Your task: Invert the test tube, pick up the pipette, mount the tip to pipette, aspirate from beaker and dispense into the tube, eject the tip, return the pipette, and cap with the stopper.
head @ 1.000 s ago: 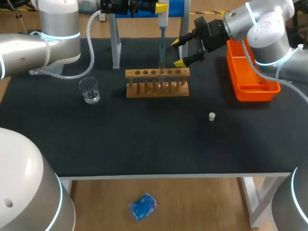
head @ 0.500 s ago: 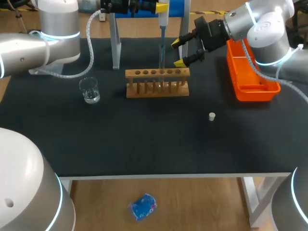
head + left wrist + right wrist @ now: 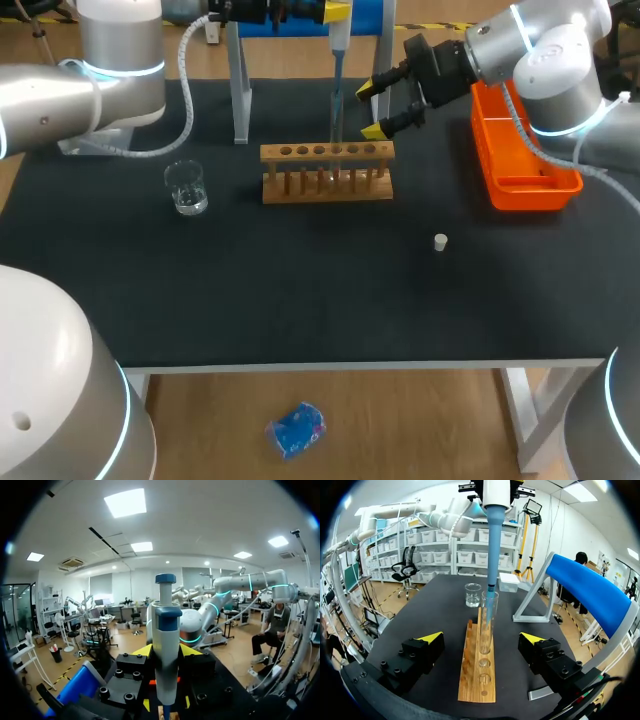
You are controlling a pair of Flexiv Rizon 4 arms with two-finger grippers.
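The white and blue pipette point(image 3: 338, 55) hangs upright over the wooden rack point(image 3: 327, 172), and my left gripper point(image 3: 333, 14) is shut on its body. Its blue tip point(image 3: 336, 115) reaches down into the mouth of the clear test tube point(image 3: 337, 150) standing in the rack. In the left wrist view the pipette point(image 3: 166, 660) sits between the left gripper's point(image 3: 166, 652) yellow tips. My right gripper point(image 3: 378, 108) stands open beside the rack's right end, holding nothing. From its wrist the right gripper point(image 3: 481, 638) faces along the rack point(image 3: 477, 670) towards the tube point(image 3: 489, 612) and tip point(image 3: 493, 560). The white stopper point(image 3: 440, 241) lies on the mat.
A glass beaker point(image 3: 186, 188) with a little water stands left of the rack, also seen as the beaker point(image 3: 473, 595) beyond the rack. An orange bin point(image 3: 520, 160) sits at the right edge. The blue-topped pipette stand point(image 3: 240, 90) rises behind the rack.
My left arm's elbow has shifted slightly upward. The pipette has risen slightly too; the right gripper and the things on the table have stayed where they were.
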